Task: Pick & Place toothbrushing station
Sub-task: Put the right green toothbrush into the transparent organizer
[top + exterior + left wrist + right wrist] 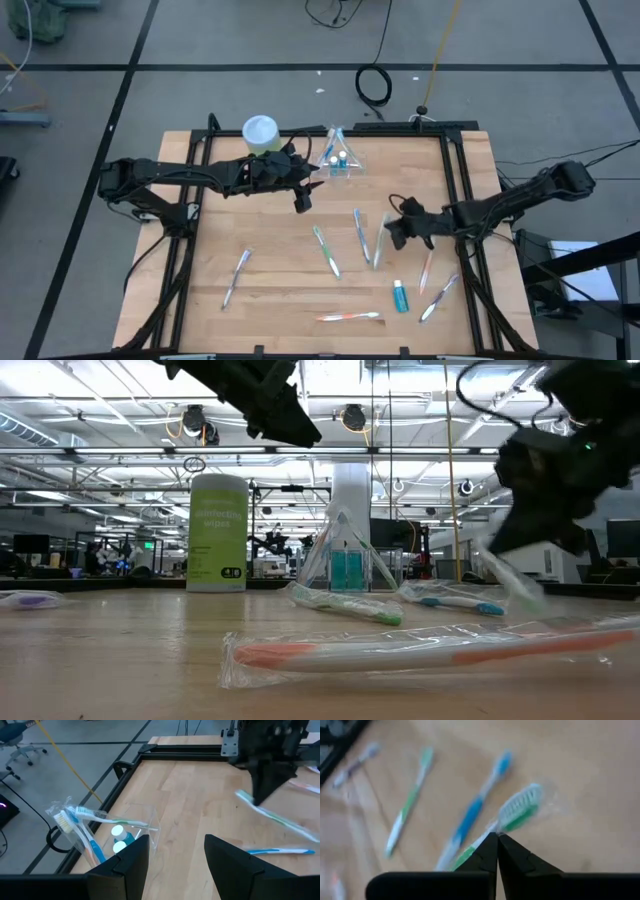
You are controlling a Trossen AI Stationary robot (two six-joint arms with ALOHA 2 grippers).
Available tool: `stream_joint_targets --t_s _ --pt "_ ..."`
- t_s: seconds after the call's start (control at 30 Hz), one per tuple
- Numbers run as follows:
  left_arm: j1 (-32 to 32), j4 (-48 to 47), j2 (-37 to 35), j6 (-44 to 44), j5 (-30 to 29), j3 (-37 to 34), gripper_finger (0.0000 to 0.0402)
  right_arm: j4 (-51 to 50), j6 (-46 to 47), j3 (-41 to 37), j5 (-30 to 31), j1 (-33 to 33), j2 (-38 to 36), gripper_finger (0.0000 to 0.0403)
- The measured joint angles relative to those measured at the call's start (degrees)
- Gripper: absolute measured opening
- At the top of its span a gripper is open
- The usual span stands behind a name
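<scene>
My right gripper (496, 840) is shut on a green-and-white toothbrush (379, 248) in a clear wrapper, right of the table's middle. My left gripper (175, 857) stands open at the far middle, beside the clear plastic holder (338, 156). The holder contains toothbrushes and two small blue tubes. Several more wrapped toothbrushes lie flat on the wood, among them a green one (327, 250), a blue one (358, 229) and an orange one (348, 317). A blue tube (400, 296) lies near the front right. My left gripper has its fingers well higher than the holder's clear edge (150, 826); they do not touch it. My right gripper pinches the toothbrush's neck (492, 827) just behind the bristle head between its two fingertips. The fingers slant down from the table's right side and lie across the brush. The brush (510, 582) hangs tilted below them; whether its lower end rests on the wood I cannot tell.
A green wipes canister (261, 133) stands at the far edge, left of the holder. Black frame rails (455, 190) run along the table's sides and far edge. Two more toothbrushes (438, 297) lie by the right rail.
</scene>
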Motion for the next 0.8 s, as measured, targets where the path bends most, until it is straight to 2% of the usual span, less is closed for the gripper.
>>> stream_joint_targets --t_s 0.17,0.3,0.5,0.63,0.8 --pt "0.00 0.26 0.00 0.02 0.00 0.00 0.0198 2.69 -16.33 3.47 11.59 -3.09 -1.08 0.0001" --pt "0.00 0.24 0.00 0.02 0.00 -0.01 0.0198 16.80 -31.95 3.67 16.39 -7.94 0.19 0.0001" --pt "0.00 0.37 0.00 -0.42 0.00 0.00 0.0198 38.37 -52.84 3.69 14.49 -15.76 3.13 0.0000" --pt "0.00 0.79 0.00 -0.42 0.00 0.00 0.0198 44.37 -62.40 3.75 14.66 -21.00 3.46 0.0000" --pt "0.00 1.49 0.02 -0.73 0.00 0.00 0.0198 49.38 -68.99 3.75 8.48 -26.40 3.42 0.0000"
